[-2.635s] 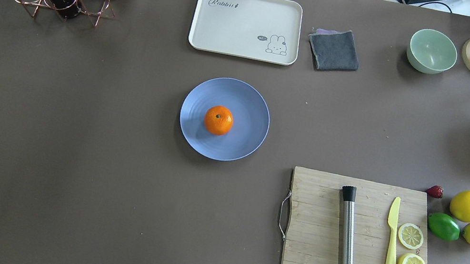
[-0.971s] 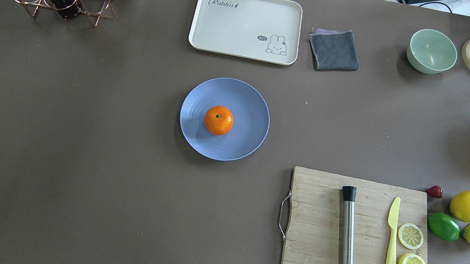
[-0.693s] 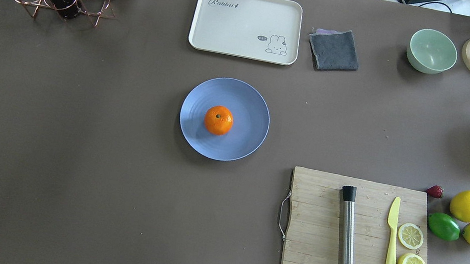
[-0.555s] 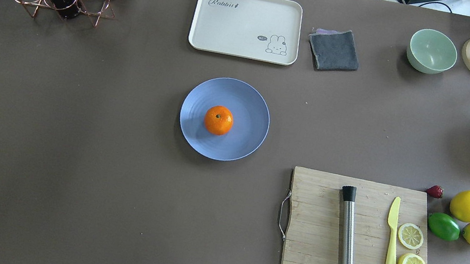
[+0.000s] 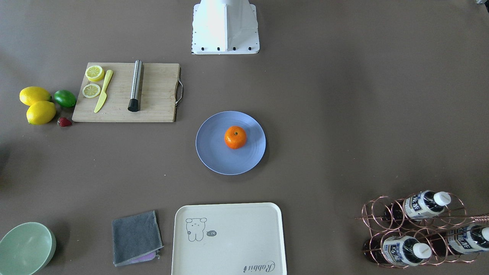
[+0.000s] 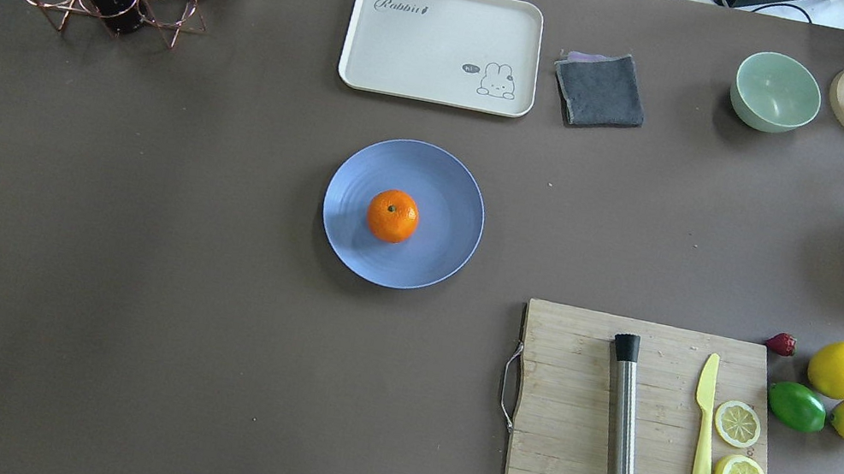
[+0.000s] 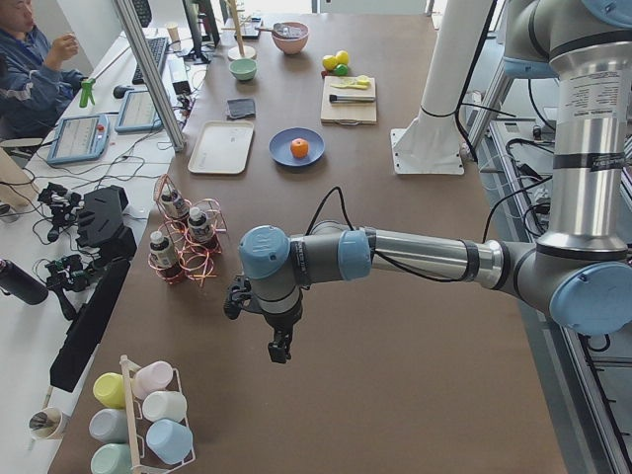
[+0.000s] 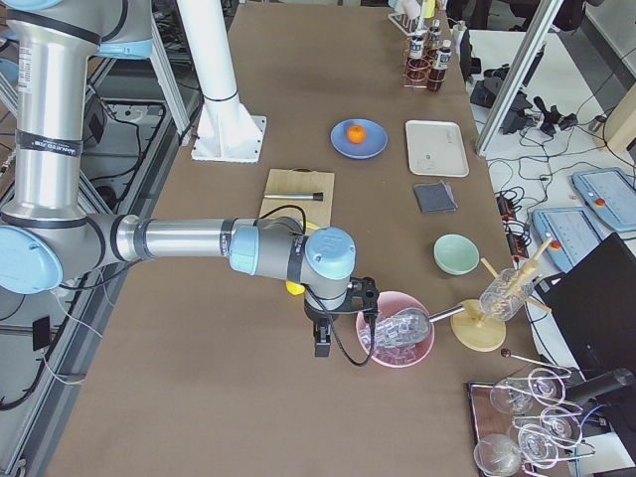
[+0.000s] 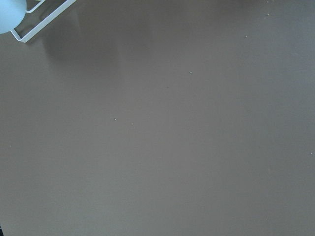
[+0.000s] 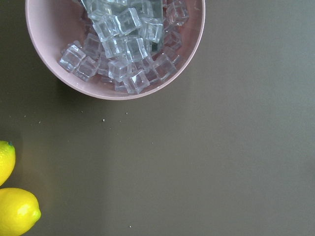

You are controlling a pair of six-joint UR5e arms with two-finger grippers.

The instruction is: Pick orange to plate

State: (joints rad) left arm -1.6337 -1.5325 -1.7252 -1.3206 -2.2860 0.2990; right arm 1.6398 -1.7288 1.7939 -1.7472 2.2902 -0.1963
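Left hand (image 7: 281, 348), right hand (image 8: 321, 344) – well apart from plate (image 6: 425, 268), opening impossible to tell. Orange (image 6: 392, 215) mid-plate, a touch toward 9 o'clock from overhead – round, likely to roll off if bumped.

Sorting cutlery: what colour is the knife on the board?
Pale yellow; the knife shows best in the overhead view.

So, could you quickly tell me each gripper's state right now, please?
Left gripper: cannot tell, side view only.
Right gripper: cannot tell, side view only.
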